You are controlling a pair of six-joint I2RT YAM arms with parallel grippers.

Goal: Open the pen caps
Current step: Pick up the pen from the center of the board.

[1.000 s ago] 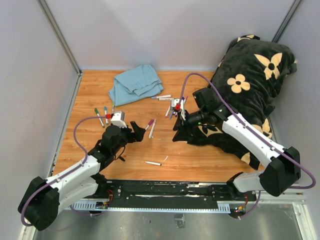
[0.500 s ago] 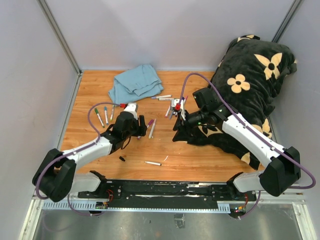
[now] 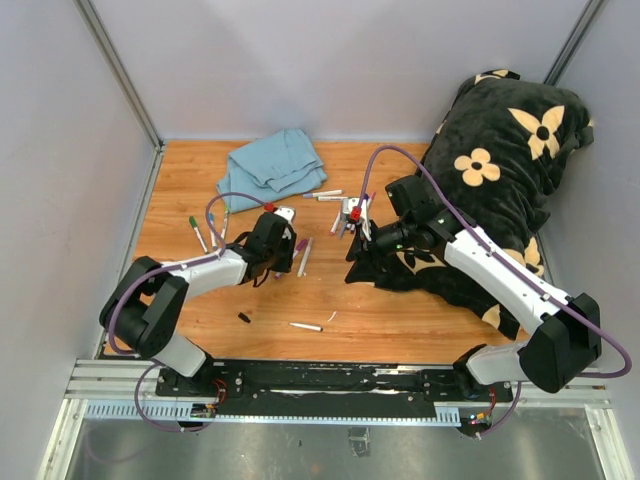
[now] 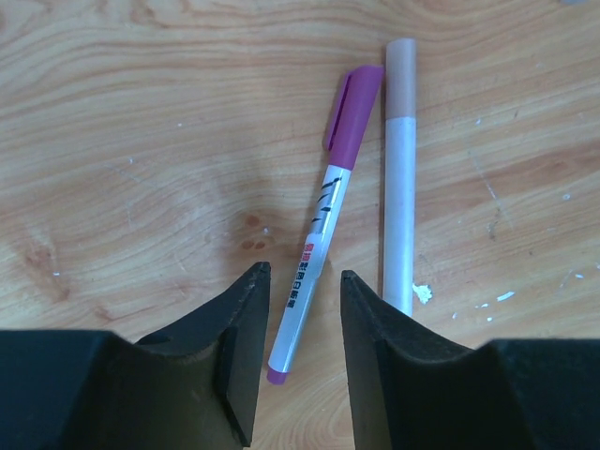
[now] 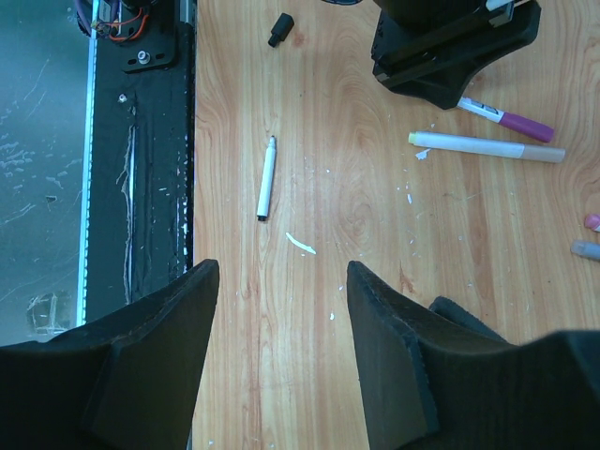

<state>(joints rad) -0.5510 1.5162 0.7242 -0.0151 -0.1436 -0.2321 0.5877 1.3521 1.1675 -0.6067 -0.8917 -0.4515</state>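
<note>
The left gripper [image 4: 302, 275] has swung away from the near left of the table, out over the markers, and its jaws have drawn in from wide to narrow. They now straddle the tail end of a white printed marker barrel [image 4: 314, 234], with a sliver of daylight on each side, so it looks not quite gripped. The purple plastic cap [image 4: 353, 117] sits on the barrel's far end, straight ahead of the fingertips and untouched. Just to the right of those fingers lies a second, grey-white marker [image 4: 398, 216], nearly parallel. I judge this to be the grasp that steadies the barrel before the cap is pulled, so the cap remains to be opened.

The right gripper [image 5: 281, 277] hovers with its jaws moderately wide and nothing between them. Ahead of it lie a thin bare white pen [image 5: 267, 178] and a small black stub [image 5: 279, 28].

The surface is a scuffed orange-brown wooden tabletop [image 4: 141, 141] flecked with white. Plain grey walls [image 3: 300, 60] enclose it. A crumpled blue cloth [image 3: 270, 170] lies beyond the left gripper. A black plush pillow with cream flowers [image 3: 500, 170] fills the side behind the right one.
</note>
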